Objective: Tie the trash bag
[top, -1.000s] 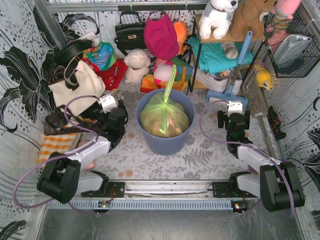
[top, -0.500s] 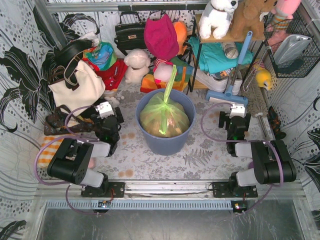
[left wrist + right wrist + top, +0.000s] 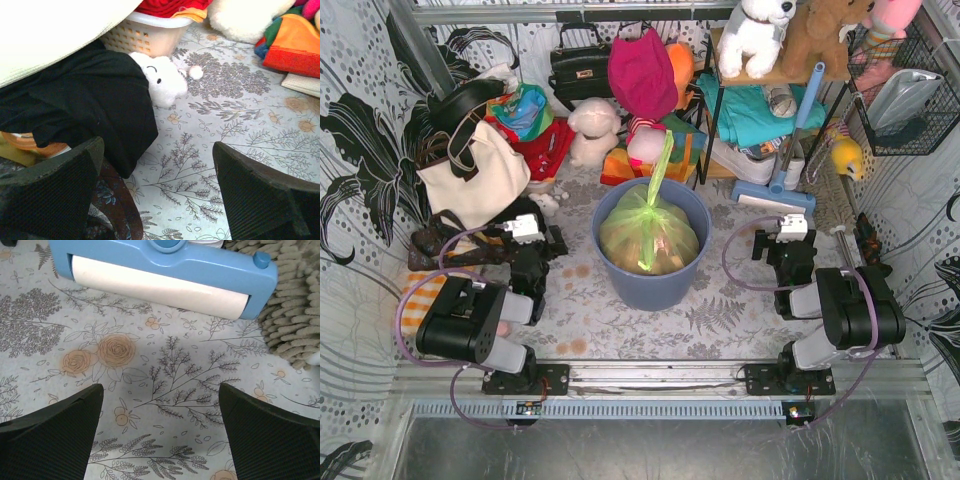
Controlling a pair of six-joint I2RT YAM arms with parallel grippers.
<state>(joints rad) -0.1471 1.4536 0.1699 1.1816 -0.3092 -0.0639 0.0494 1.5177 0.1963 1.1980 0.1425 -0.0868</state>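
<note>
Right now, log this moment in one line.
trash bag: in bin, neck gathered, tail up | left gripper: open, empty | right gripper: open, empty | contact: none

Bare worktop (image 3: 620, 320) lies open on the near side of the bin (image 3: 650, 290). Black cloth (image 3: 90, 105) and a white toy (image 3: 162, 82) crowd the left fingers (image 3: 50, 195); a blue mop head (image 3: 165, 270) stands ahead of the right fingers (image 3: 50, 435).

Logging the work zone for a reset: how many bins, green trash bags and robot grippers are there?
Blue bin: 1
Green trash bag: 1
Grippers: 2, the left gripper and the right gripper, both open
Total: 4
</note>
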